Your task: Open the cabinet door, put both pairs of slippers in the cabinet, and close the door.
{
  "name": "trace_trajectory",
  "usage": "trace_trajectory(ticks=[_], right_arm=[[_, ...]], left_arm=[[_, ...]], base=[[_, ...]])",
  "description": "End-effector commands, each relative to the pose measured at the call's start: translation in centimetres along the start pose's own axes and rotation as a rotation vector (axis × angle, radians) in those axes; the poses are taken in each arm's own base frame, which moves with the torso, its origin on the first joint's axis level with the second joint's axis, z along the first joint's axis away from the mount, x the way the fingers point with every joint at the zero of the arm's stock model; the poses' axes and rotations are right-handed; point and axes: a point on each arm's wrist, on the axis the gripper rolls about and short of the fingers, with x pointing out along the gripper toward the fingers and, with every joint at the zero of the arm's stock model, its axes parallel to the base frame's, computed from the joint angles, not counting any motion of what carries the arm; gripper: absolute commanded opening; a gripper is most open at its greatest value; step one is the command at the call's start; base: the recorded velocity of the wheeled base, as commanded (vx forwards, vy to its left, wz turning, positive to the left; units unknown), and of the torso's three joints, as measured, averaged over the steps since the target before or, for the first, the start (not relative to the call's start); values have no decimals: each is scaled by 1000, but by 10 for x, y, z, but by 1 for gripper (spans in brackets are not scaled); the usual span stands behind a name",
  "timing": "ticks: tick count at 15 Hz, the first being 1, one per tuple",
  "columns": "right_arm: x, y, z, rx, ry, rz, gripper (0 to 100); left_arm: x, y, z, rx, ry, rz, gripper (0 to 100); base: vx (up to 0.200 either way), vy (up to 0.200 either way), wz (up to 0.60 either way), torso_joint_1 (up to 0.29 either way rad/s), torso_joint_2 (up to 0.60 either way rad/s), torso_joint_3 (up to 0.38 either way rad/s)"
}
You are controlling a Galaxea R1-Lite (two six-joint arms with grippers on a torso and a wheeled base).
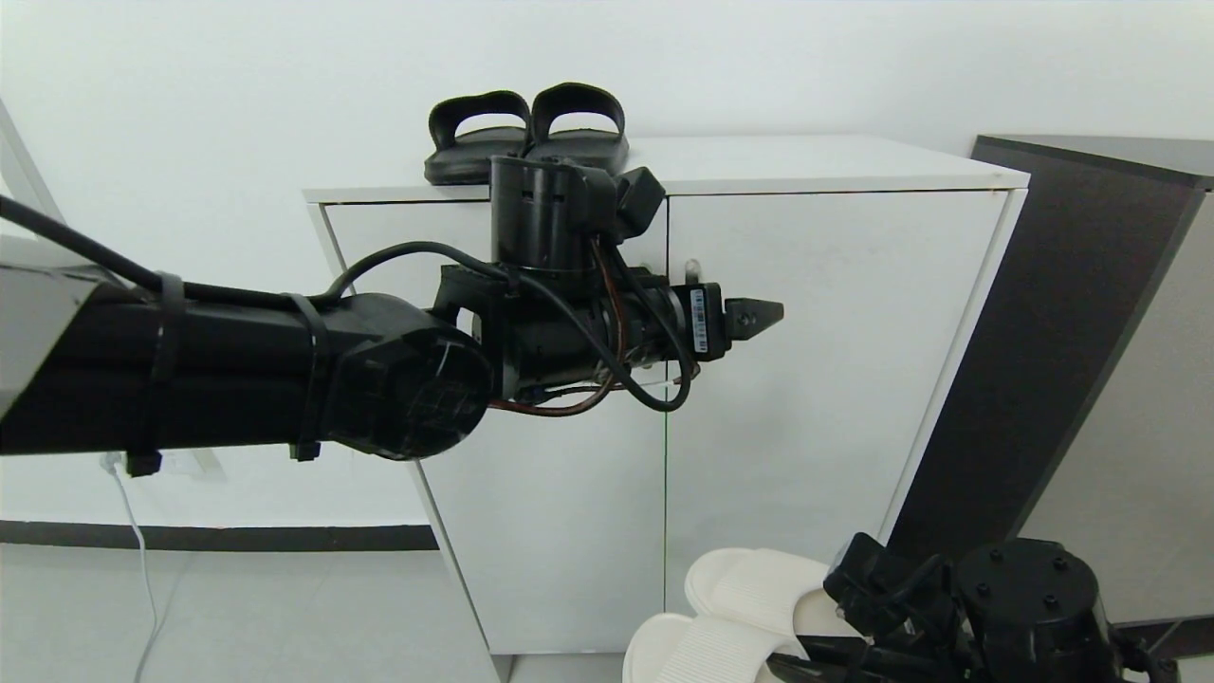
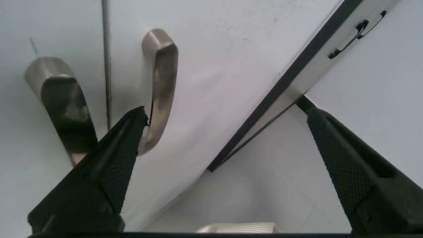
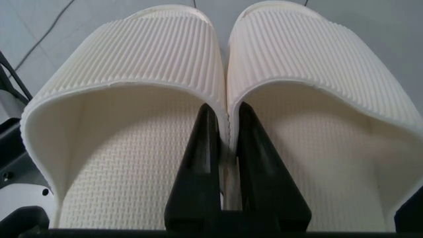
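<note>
The white cabinet (image 1: pixel 835 379) has both doors closed, and a black pair of slippers (image 1: pixel 526 133) rests on its top. My left gripper (image 1: pixel 754 318) is open in front of the right door, just past the middle seam. In the left wrist view my left gripper (image 2: pixel 226 116) has one fingertip (image 2: pixel 135 125) against the right door's metal handle (image 2: pixel 162 79). The left door's handle (image 2: pixel 63 106) is beside it. Low at the cabinet's foot, my right gripper (image 3: pixel 223 142) is shut on the touching inner walls of the white pair of slippers (image 3: pixel 132 73), also seen as white slippers (image 1: pixel 730 607).
A dark grey unit (image 1: pixel 1043 360) stands close against the cabinet's right side. A white cable (image 1: pixel 142 560) hangs from a wall socket on the left, down to the grey floor (image 1: pixel 285 617).
</note>
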Motion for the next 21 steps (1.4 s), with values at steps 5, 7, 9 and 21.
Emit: trace_trajectory(ticks=[5, 7, 9, 21], right_arm=[[0, 0, -1, 0, 2, 1, 0], [-1, 0, -2, 1, 4, 1, 0], [-1, 0, -2, 1, 4, 1, 0], [-14, 6, -17, -69, -38, 129, 0]], left_arm=[[3, 2, 0, -19, -2, -3, 0], [3, 1, 0, -24, -5, -5, 0], [3, 2, 0, -32, -2, -4, 0], [-47, -17, -13, -34, 43, -27, 0]], base=[[0, 0, 0, 0, 0, 0], [0, 0, 0, 0, 0, 0], [0, 0, 0, 0, 0, 0], [0, 0, 0, 0, 0, 0]])
